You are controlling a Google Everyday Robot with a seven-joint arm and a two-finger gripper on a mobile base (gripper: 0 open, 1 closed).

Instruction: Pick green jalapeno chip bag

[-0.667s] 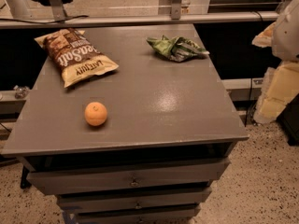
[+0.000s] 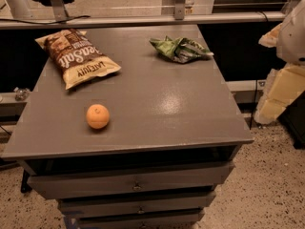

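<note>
The green jalapeno chip bag (image 2: 180, 48) is small, crumpled and shiny, and lies near the far right corner of the grey table top (image 2: 157, 104). My gripper (image 2: 280, 95) is a cream-coloured piece hanging at the right edge of the view. It is off the table's right side, well right of and nearer than the green bag. It touches nothing on the table.
A larger brown-and-cream chip bag (image 2: 78, 57) lies flat at the far left. An orange (image 2: 97, 116) sits at the front left. The table has drawers (image 2: 136, 185) below its front edge. A metal rail (image 2: 143, 20) runs behind the table.
</note>
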